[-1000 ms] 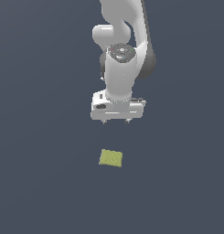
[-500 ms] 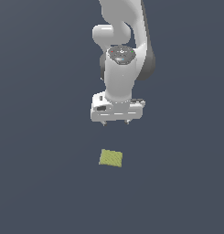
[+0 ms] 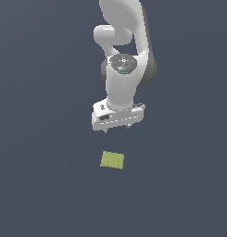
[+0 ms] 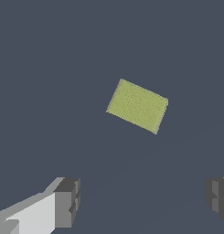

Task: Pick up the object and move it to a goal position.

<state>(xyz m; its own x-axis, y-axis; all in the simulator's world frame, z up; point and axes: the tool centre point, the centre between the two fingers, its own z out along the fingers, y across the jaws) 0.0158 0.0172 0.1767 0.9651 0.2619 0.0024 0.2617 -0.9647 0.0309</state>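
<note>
The object (image 3: 112, 160) is a small yellow-green block with fine stripes, lying flat on the dark grey floor, and it also shows in the wrist view (image 4: 137, 105). My white gripper (image 3: 117, 129) hangs above and slightly behind it, apart from it. In the wrist view the gripper (image 4: 143, 201) stands open, its two grey fingertips (image 4: 67, 202) spread wide with nothing between them. The block lies ahead of the fingers, not between them.
Only the plain dark grey floor (image 3: 40, 185) surrounds the block. The white arm (image 3: 124, 55) rises from the gripper toward the top of the exterior view.
The gripper has come down a little toward the block. The block has not moved.
</note>
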